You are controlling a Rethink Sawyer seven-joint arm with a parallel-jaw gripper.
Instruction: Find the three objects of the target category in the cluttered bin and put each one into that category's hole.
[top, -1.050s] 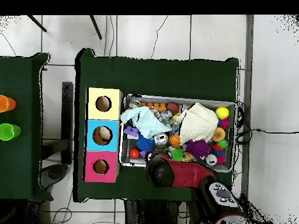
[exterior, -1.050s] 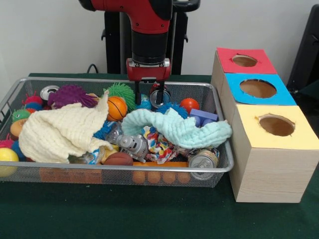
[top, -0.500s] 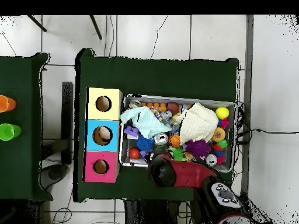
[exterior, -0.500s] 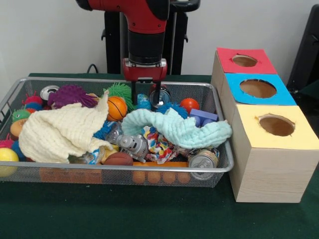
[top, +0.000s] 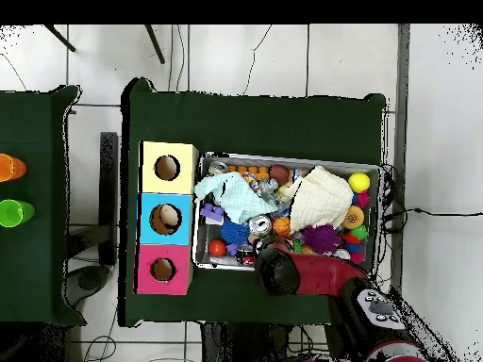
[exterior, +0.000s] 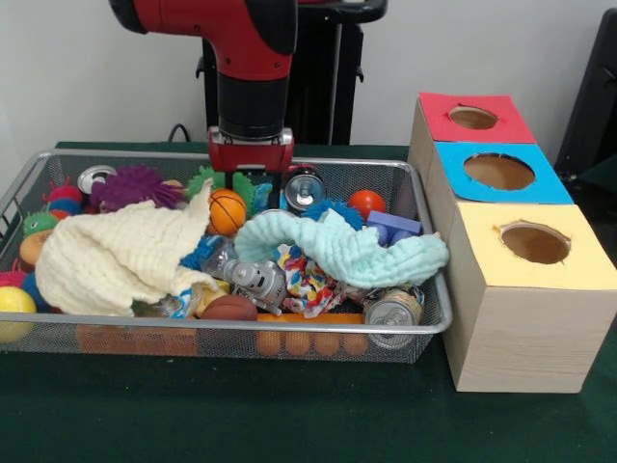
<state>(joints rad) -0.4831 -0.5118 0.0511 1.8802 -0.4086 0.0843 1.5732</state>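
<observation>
On the green bench (exterior: 289,424) a mesh bin (exterior: 241,333) sits left of a block with yellow (exterior: 535,243), blue (exterior: 498,172) and red (exterior: 472,117) holes, and at its near edge lie a can (exterior: 390,313), a brown ball (exterior: 229,308) and a robot toy (exterior: 255,282). A cream cloth (exterior: 120,256) and a mint cloth (exterior: 347,249) cover the middle. At the far side the tool (exterior: 249,188) hangs over a green spiky ball (exterior: 243,185), beside another can (exterior: 304,190) and a basketball (exterior: 227,209); it is spread open.
</observation>
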